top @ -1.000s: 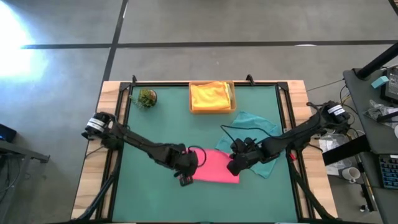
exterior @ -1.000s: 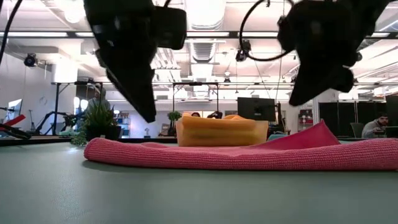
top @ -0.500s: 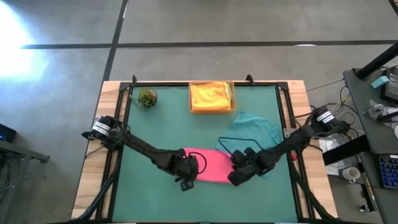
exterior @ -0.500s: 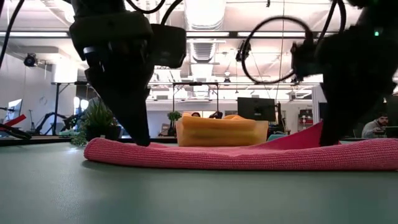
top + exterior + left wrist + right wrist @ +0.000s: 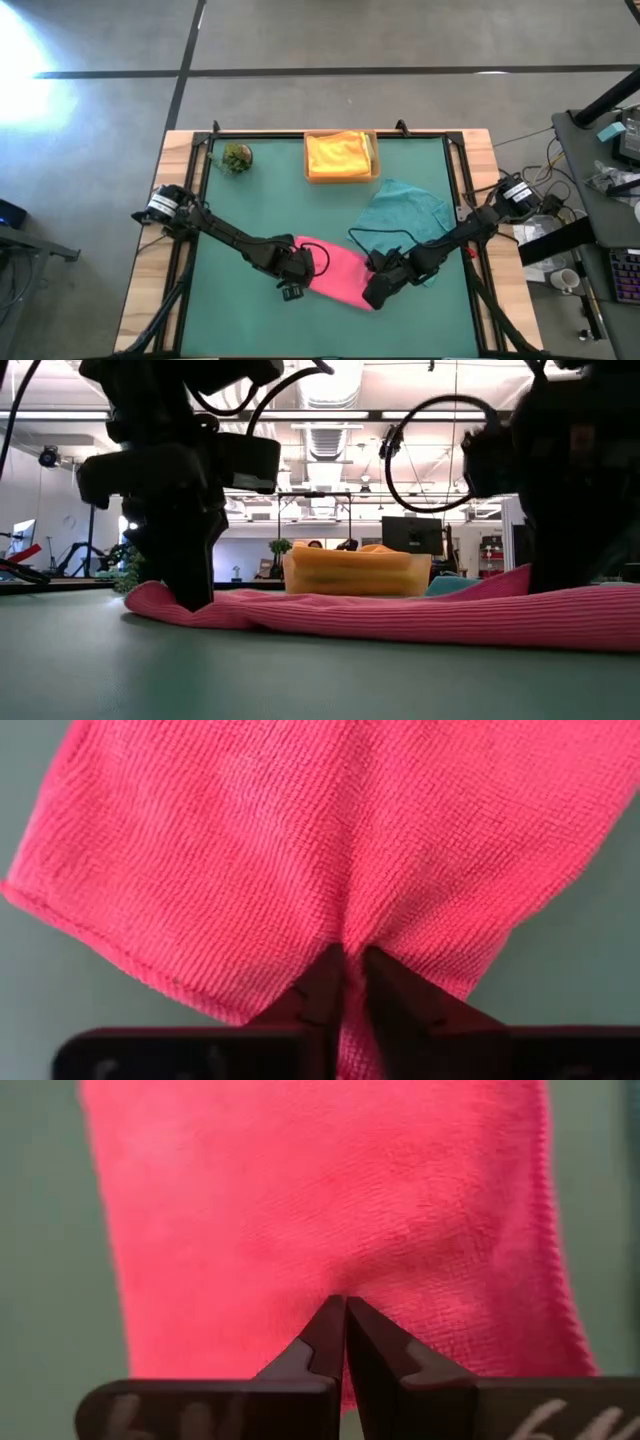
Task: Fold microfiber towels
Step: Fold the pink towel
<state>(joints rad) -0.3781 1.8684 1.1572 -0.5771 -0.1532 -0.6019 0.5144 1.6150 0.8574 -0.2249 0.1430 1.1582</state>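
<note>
Green mat table (image 5: pixel 250 200), wood border, grey concrete floor around; office room with ceiling lights behind. Pink towel (image 5: pixel 340 272) lies near-centre; left gripper (image 5: pixel 293 274) pinches its left edge, right gripper (image 5: pixel 375 288), shut, presses on its right part. Teal towel (image 5: pixel 405 210) right, yellow towel (image 5: pixel 338 152) in tray (image 5: pixel 374 160) far, plant ball (image 5: pixel 237 157) far-left.

Premises are a robotics lab or open-plan technical workspace. The low view shows exposed ceiling ducts (image 5: pixel 330 435), rows of strip lights, a dark monitor (image 5: pixel 412 536) and potted plants (image 5: pixel 135 565) beyond the table's far edge. The high view shows a polished concrete floor (image 5: pixel 330 35) and, past the table's right edge, a cluttered workbench (image 5: pixel 610 170) with cables and equipment.
</note>
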